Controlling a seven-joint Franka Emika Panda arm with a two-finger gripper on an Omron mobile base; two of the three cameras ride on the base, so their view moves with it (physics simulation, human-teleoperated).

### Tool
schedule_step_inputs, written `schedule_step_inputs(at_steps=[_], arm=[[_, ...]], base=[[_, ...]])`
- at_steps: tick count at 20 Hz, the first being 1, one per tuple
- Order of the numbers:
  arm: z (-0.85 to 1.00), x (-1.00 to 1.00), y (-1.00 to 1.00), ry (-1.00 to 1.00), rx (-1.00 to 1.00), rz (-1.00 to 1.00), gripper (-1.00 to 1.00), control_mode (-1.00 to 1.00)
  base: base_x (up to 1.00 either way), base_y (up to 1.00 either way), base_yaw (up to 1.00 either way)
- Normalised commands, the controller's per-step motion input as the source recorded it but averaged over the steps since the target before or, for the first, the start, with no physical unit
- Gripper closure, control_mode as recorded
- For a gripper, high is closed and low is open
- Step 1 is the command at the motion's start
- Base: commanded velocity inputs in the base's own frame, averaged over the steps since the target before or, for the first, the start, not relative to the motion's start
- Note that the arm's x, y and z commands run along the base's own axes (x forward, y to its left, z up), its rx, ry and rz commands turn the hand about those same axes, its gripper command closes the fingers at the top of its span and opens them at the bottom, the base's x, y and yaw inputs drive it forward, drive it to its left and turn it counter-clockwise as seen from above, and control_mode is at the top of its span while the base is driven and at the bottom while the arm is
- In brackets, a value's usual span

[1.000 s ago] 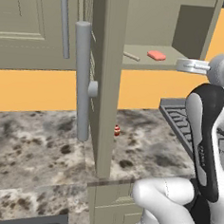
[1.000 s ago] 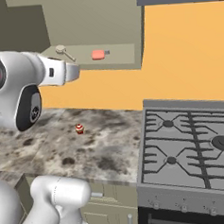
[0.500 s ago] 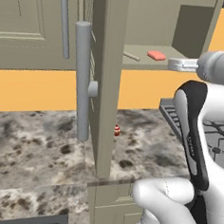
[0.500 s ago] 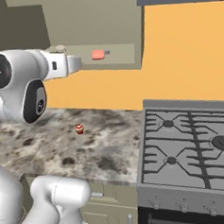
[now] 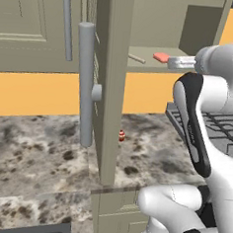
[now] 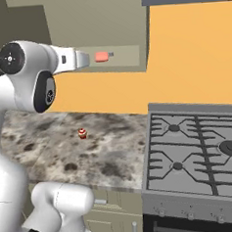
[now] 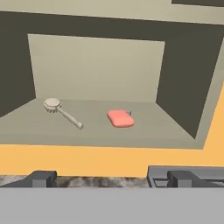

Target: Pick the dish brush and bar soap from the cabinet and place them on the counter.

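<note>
Smooth salmon bar soap [image 7: 120,118] and stick-handled dish brush [image 7: 62,112] lie apart (matte taupe shelf), gripper [image 7: 105,178] spread wide, empty.

Cabinet door [image 5: 108,83] hides dish brush [image 5: 136,58] (its head).

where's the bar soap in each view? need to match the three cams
Left base view: bar soap upper right of centre, on the cabinet shelf, just left of the gripper.
Right base view: upper middle, on the shelf, just right of the arm's hand.
Hand view: just right of centre on the shelf floor.
Shared landmark: the dish brush lying on the same shelf, to the soap's left in the hand and left base views.
</note>
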Motion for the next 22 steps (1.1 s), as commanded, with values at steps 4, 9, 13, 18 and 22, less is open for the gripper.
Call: schedule_step_inputs(at_steps=[4, 9, 13, 18, 22], arm=[[0.00, 0.35, 0.00, 0.07, 0.00, 0.00, -1.00, -1.00], [-0.03, 0.21, -0.07, 0.00, 0.00, 0.00, -1.00, -1.00], [-0.03, 0.27, -0.02, 0.00, 0.00, 0.00, -1.00, -1.00], [-0.06, 0.33, 0.00, 0.00, 0.00, 0.00, -1.00, -1.00], [-0.11, 0.28, 0.00, 0.01, 0.00, 0.00, -1.00, -1.00]], base=[[0.00, 0.00, 0.00], [0.00, 0.00, 0.00], [0.00, 0.00, 0.00], [0.00, 0.00, 0.00], [0.00, 0.00, 0.00]])
